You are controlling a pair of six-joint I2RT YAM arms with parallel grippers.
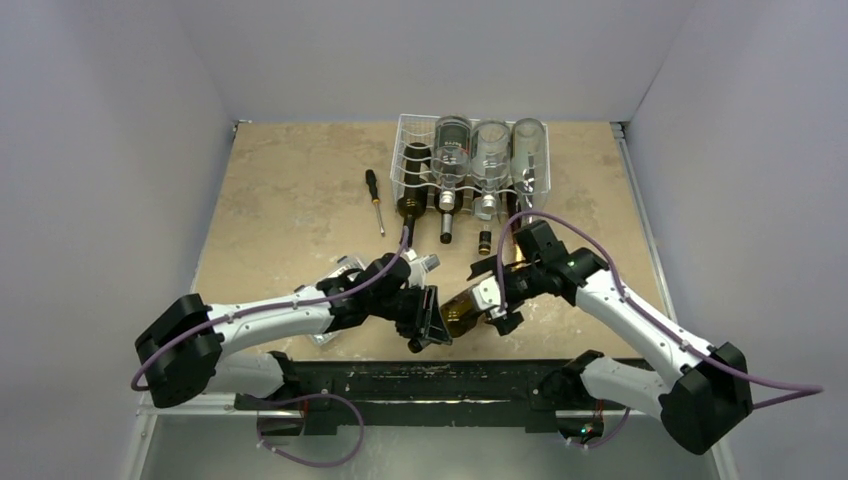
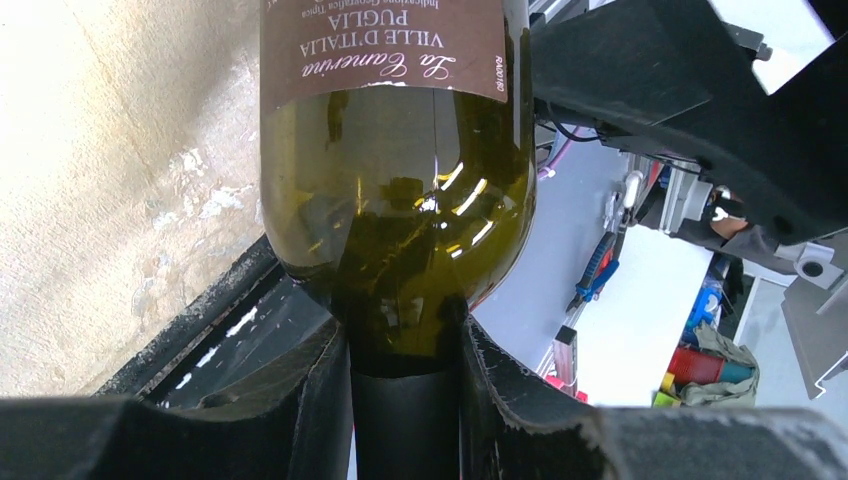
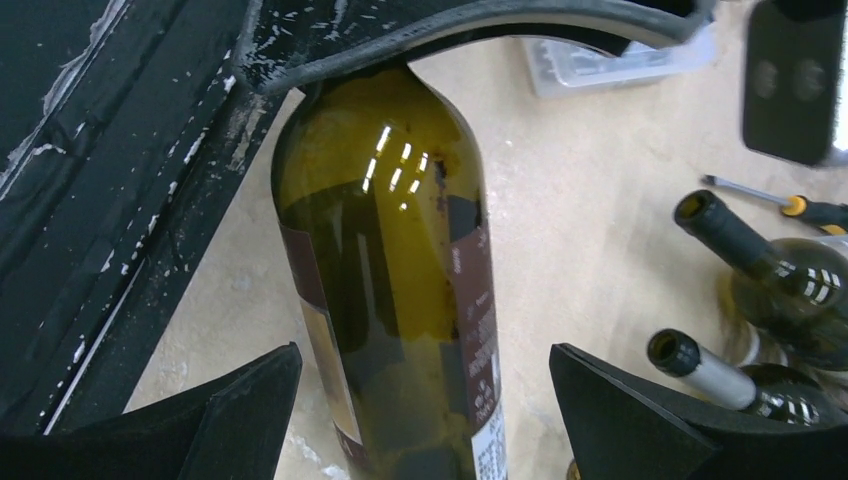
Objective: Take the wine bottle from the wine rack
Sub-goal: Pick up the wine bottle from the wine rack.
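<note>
Your left gripper (image 2: 405, 370) is right up in the wrist cam, with both fingers (image 2: 310, 400) pinched tight on the dark neck of the wine bottle (image 2: 395, 200). It's the olive-green glass one with the brown label (image 2: 385, 40), and the grip looks solid.

Your right gripper (image 3: 422, 355) is spread as wide as it goes. Its fingers (image 3: 240, 410) sit either side of the bottle's body, and you can see a bit of gap on both sides, so it's straddling the bottle, not squeezing it.

From the top cam, the bottle is clear of the wine rack (image 1: 402, 150). It's lying roughly flat between your two arms, near the front edge of the table (image 1: 290, 190). Can't tell if it's resting on the surface or held just above it.

The rack is at the far edge with a dark bottle (image 1: 412, 190) in the leftmost slot and three clear bottles (image 1: 452, 150) next to it. A screwdriver (image 1: 374, 198) lies just left of the rack.
</note>
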